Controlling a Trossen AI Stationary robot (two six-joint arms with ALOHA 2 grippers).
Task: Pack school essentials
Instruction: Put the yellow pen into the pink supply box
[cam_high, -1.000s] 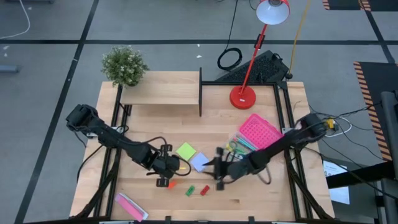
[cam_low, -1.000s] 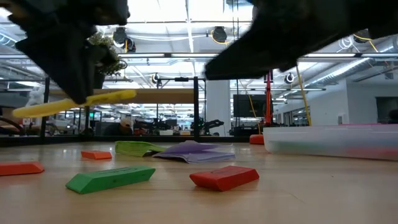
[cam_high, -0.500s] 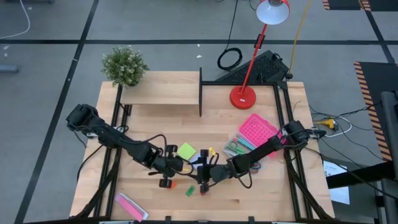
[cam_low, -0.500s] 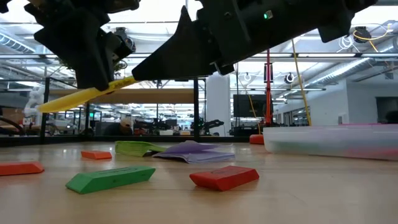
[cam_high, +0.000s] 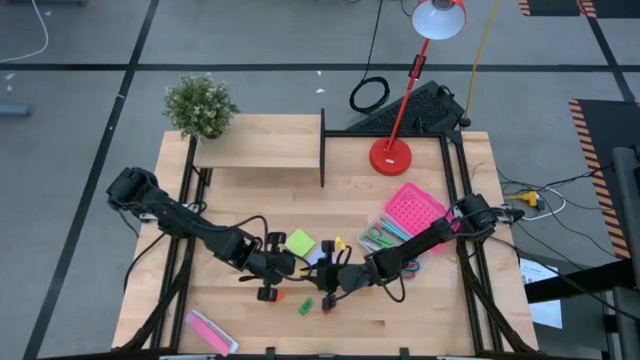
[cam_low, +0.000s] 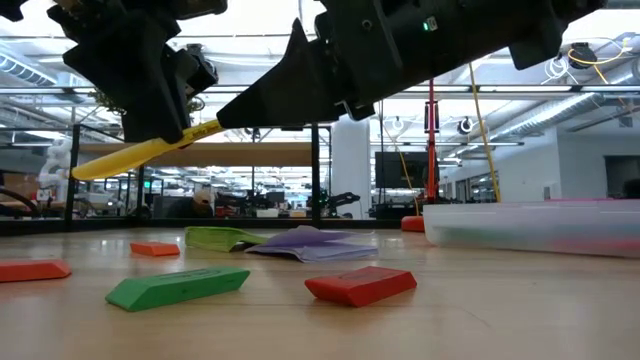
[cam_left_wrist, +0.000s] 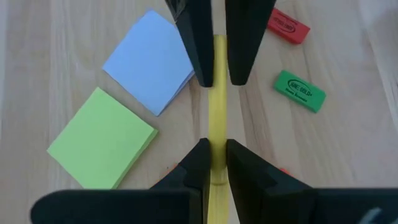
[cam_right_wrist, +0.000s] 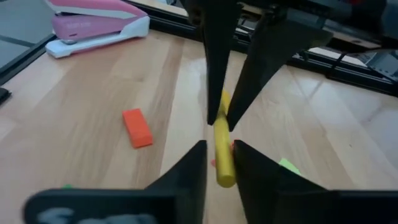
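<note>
The left gripper (cam_left_wrist: 214, 165) is closed partway along a yellow pencil (cam_left_wrist: 217, 124), its fingers pressed against the shaft on both sides, and the right gripper (cam_right_wrist: 219, 158) is clamped on one end of the same pencil (cam_right_wrist: 222, 152), so the two meet tip to tip just below the middle of the high view, above the table (cam_high: 420, 315). In the low view the pencil (cam_low: 140, 155) hangs tilted in the upper left of the frame, clear of the tabletop, with the left gripper's (cam_low: 150, 90) dark bulk around it and the right gripper's (cam_low: 290, 90) fingers reaching it from the right. Just beside the joined grippers in the high view lie a green sticky-note pad (cam_high: 299, 242) and a pale-blue sticky-note pad (cam_left_wrist: 151, 61), touching at one corner. Below them, toward the lower edge of the frame, sit a green block (cam_high: 306, 306), a red block (cam_high: 326, 304) and an orange block (cam_high: 277, 295). To the right of centre, a pink perforated lid (cam_high: 417, 211) rests over a clear box with scissors (cam_high: 377, 236) at its left side. A pink stapler (cam_high: 210, 332) lies in the lower left.
</note>
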